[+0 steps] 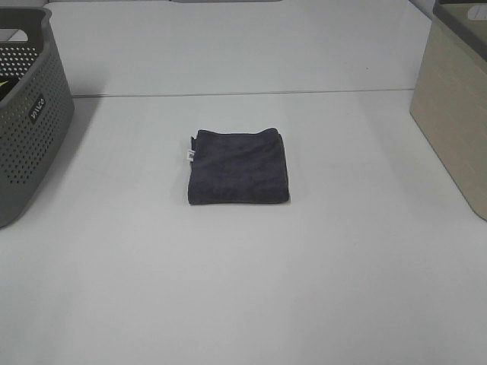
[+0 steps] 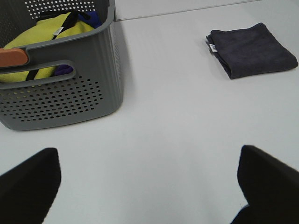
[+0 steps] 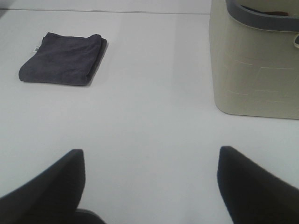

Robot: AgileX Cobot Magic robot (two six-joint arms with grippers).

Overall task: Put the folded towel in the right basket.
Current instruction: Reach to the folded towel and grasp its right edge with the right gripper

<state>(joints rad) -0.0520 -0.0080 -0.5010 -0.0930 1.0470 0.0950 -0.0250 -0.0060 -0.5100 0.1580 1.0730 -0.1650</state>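
A dark grey folded towel (image 1: 238, 167) lies flat in the middle of the white table, with a small white tag on its left edge. It also shows in the left wrist view (image 2: 252, 50) and in the right wrist view (image 3: 62, 58). The right basket (image 1: 456, 106) is beige with a dark rim and stands at the table's right edge; it also shows in the right wrist view (image 3: 254, 60). My left gripper (image 2: 149, 182) is open and empty, well short of the towel. My right gripper (image 3: 150, 179) is open and empty, between towel and basket. Neither gripper shows in the exterior view.
A grey perforated basket (image 1: 30, 114) stands at the left edge and holds yellow, blue and black cloths (image 2: 46, 35). A seam (image 1: 243, 93) crosses the table behind the towel.
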